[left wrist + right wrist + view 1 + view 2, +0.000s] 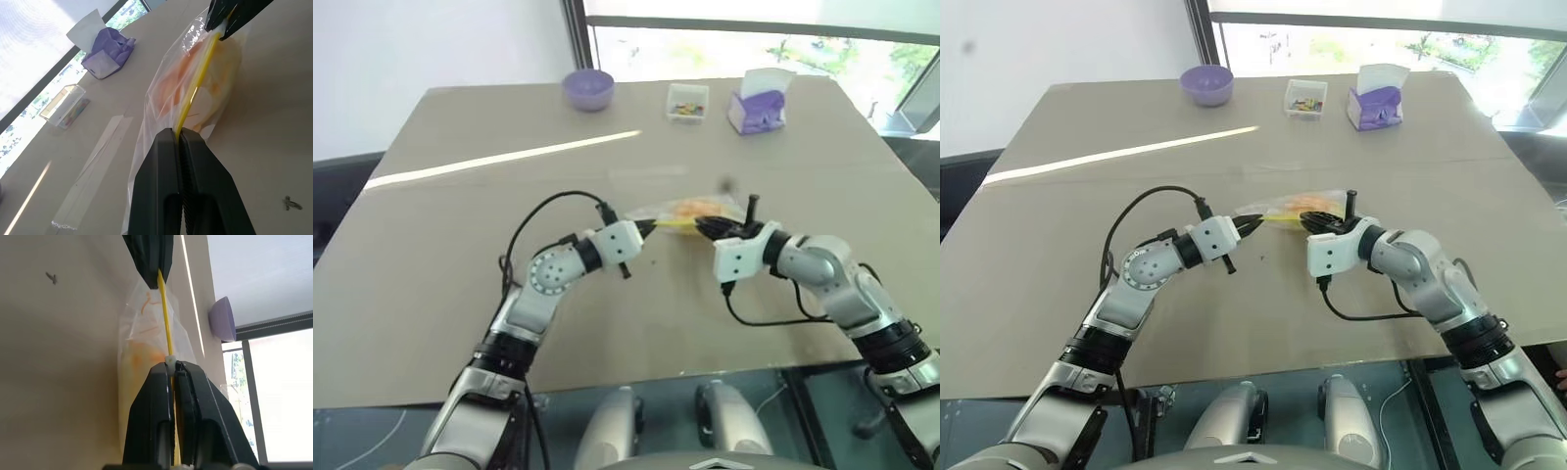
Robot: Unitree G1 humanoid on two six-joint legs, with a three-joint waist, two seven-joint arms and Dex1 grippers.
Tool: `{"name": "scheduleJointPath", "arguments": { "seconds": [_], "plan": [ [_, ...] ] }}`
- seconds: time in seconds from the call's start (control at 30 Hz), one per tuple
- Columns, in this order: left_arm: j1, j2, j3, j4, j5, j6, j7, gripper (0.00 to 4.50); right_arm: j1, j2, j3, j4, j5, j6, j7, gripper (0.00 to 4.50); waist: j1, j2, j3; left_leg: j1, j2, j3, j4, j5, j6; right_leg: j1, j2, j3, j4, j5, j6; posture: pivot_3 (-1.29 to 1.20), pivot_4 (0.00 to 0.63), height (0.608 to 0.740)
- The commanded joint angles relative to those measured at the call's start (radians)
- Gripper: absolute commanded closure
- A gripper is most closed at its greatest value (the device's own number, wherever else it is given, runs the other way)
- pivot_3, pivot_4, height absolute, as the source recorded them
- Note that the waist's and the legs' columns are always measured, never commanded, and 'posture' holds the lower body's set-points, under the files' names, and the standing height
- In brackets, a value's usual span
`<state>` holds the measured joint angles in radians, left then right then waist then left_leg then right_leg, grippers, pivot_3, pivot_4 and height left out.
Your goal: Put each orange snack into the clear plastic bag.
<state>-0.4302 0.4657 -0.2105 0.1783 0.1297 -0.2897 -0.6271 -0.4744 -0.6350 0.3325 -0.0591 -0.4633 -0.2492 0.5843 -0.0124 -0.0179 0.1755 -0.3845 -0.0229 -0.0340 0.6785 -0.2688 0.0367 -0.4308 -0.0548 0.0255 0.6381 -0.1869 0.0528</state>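
- Your left hand (182,142) is clamped on one end of the yellow seal strip (195,93) of the clear plastic bag (161,112), fingers pressed together with the strip between them.
- Your right hand (174,366) is pinched shut on the same strip partway along, right at the small white slider (169,360). That looks like a grip chosen for running the zip along, with the left hand anchoring the far end.
- Holding one end and the slider keeps the strip stretched straight between the hands, so the bag hangs below it, just over the counter (460,294), rather than lying slack. That tension is what a slider needs to travel cleanly.
- The orange snack (142,357) sits inside the bag, showing as an orange-yellow mass through the film; how many are in there you cannot tell.
- No snack lies loose on the counter, so I judge the loading done and the sealing in hand.
- The purple bowl (588,88), small clear box (687,101) and purple tissue box (759,103) stand well apart at the far edge, out of your way.
- Watch that the film does not bunch under the slider.
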Motion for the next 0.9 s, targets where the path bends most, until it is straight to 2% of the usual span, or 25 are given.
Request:
{"name": "scheduleJointPath", "arguments": {
  "seconds": [0.03, 0.9],
  "plan": [
    [0.004, 0.036, 0.060, 0.028, -0.010, 0.005, 0.025, 4.50, 0.017, -0.067, -0.110, 0.008, 0.007, 0.034, -0.020, 4.47, 0.000, 0.000, 0.000, 0.000, 0.000, 0.000, 0.000, 0.000, 0.000, 0.000, 0.000, 0.000, 0.000, 0.000, 0.000, 0.00, 0.150, 0.740],
    [0.033, 0.061, 0.072, 0.007, -0.025, 0.012, 0.030, 4.50, 0.081, -0.168, -0.141, 0.081, 0.021, 0.038, -0.075, 4.47, 0.000, 0.000, 0.000, 0.000, 0.000, 0.000, 0.000, 0.000, 0.000, 0.000, 0.000, 0.000, -0.001, 0.000, 0.000, 0.00, 0.150, 0.740]
  ]
}}
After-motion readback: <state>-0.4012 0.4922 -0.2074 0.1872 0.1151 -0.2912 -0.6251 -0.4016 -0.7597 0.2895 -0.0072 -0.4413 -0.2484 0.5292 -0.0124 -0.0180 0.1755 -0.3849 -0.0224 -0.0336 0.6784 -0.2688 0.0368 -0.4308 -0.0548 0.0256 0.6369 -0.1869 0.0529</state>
